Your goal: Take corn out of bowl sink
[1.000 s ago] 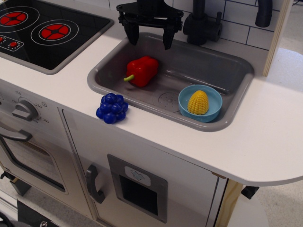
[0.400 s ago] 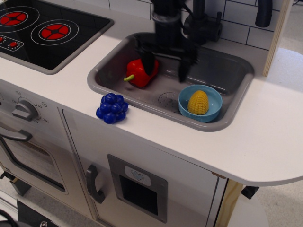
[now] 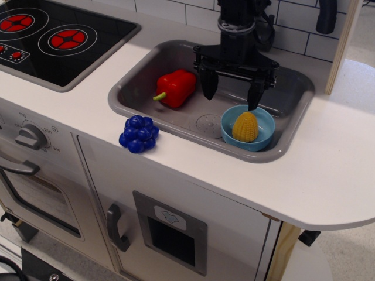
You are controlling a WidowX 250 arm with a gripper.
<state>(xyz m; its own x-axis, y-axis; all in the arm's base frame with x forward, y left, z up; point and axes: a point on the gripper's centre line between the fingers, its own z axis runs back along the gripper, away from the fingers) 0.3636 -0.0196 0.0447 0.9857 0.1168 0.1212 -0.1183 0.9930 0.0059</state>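
The yellow corn (image 3: 245, 127) stands upright in the light blue bowl (image 3: 264, 136), which sits in the front right corner of the grey sink (image 3: 146, 70). My black gripper (image 3: 231, 96) hangs open over the sink, just behind and slightly left of the bowl. Its right fingertip (image 3: 254, 100) is right above the bowl's back rim, close to the corn's top. The left finger (image 3: 207, 88) hangs over the sink floor. The gripper holds nothing.
A red pepper (image 3: 174, 88) lies in the sink's left half. A blue grape cluster (image 3: 137, 134) sits on the white counter in front of the sink. The black stovetop (image 3: 53, 35) is at the left. The black faucet (image 3: 258, 29) stands behind the sink.
The gripper has come down from the sink's back edge and moved right, from near the pepper to just behind the bowl. It stays open. The corn and bowl have not moved.
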